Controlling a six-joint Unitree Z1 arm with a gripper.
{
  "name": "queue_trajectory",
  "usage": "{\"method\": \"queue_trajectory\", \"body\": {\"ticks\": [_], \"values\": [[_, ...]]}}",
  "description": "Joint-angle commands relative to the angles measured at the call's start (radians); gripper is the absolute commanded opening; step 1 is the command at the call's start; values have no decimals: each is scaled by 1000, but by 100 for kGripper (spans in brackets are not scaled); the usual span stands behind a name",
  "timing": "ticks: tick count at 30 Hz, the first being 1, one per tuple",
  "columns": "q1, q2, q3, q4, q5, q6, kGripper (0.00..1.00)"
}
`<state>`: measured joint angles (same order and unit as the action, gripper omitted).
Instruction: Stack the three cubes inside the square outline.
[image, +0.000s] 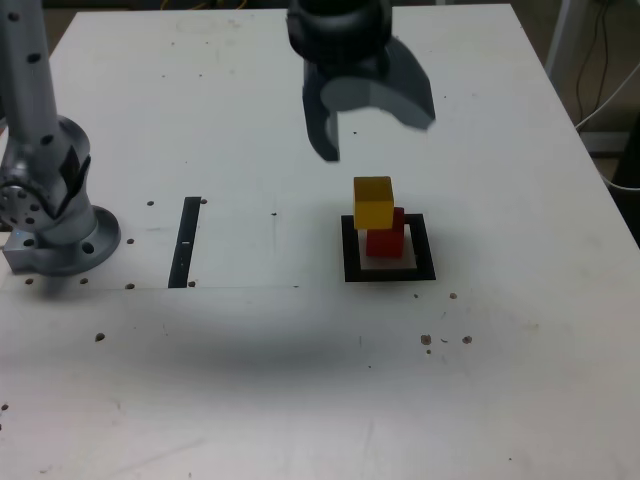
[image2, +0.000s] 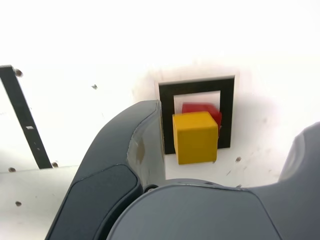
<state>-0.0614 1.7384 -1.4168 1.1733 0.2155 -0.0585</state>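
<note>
no legible text, labels or numbers

Yellow cube (image: 373, 201) stacked on red cube (image: 387, 240), offset toward exterior view's left, inside black square outline (image: 350, 252).

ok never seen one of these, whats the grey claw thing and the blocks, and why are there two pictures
The grey claw is a gripper, the hand of a single robot arm whose metal base stands at the exterior view's left. One picture comes from a camera off the arm that looks over the white table. The other comes from a camera on the wrist, looking down past the gripper's own fingers.

On the table lies a black square outline. Inside it sits a red cube with a yellow cube stacked on top. A narrow black strip lies apart, toward the base. No green cube shows in either picture.

The gripper hangs above the stack with its jaws spread, holding nothing.
</note>
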Motion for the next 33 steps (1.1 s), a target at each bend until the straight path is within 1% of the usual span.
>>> {"method": "queue_trajectory", "body": {"ticks": [1,4,7,12,13,15,18,20,23,28,33], "values": [[42,-16,2,10,13,12,100],[145,-21,0,21,18,58,100],[271,-18,-23,28,8,128,100],[464,20,-148,53,-40,270,100],[505,43,-198,68,-55,309,100],[557,89,-285,104,-70,361,100],[616,181,-432,180,-79,424,99],[647,247,-526,227,-78,460,99],[688,334,-632,269,-72,508,99],[734,420,-710,274,-52,571,99],[752,483,-726,241,-31,589,99]]}}
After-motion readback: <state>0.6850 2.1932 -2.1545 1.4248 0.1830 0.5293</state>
